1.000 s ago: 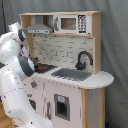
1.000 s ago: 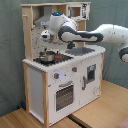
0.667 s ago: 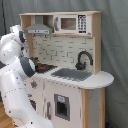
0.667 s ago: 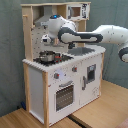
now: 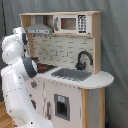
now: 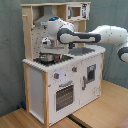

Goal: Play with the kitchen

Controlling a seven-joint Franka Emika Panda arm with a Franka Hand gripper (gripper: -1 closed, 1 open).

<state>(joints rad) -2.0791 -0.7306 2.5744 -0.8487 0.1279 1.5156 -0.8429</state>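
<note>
The gripper point(image 6: 48, 45) hangs low over the hob point(image 6: 48, 58) at the second exterior view's left end of the kitchen point(image 6: 65, 85); whether its fingers are wide or narrow cannot be told. Compared with 1 second ago, the wrist has dipped slightly toward the hob, which suggests it is working the cooking area. Room is tight: backboard point(image 5: 60, 50) behind, hood point(image 5: 39, 30) above, side panel point(image 6: 27, 35) close beside. The sink point(image 5: 72, 74) and faucet point(image 5: 83, 59) lie free toward the other end.
</note>
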